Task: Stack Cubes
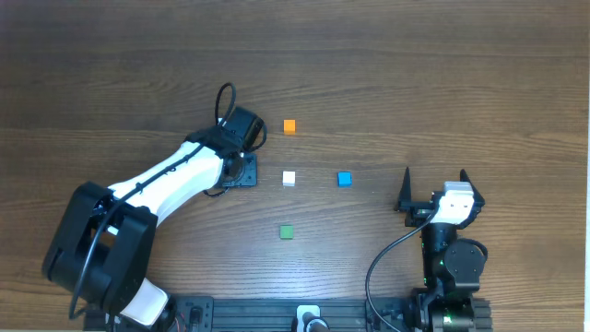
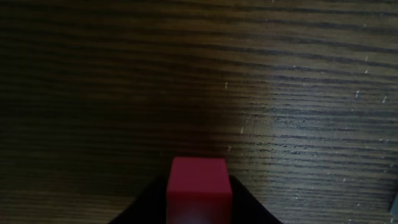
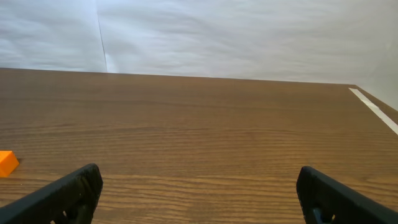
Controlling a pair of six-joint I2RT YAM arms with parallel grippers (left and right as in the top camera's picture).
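Wooden table [image 1: 415, 55] meets white wall [image 3: 249, 37]; left pincer [image 2: 199, 202] grips red cube [image 2: 199, 180], right pincer [image 3: 199, 180] wide.

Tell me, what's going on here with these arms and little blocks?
The left gripper is shut on a red cube, close to the wooden table. An orange cube, a white cube, a blue cube and a green cube sit apart on it, none stacked yet. The right gripper rests open near its base, holding nothing.

Right end effector [image 1: 433, 192]: black fingers [image 3: 68, 193], cable [image 1: 383, 263]
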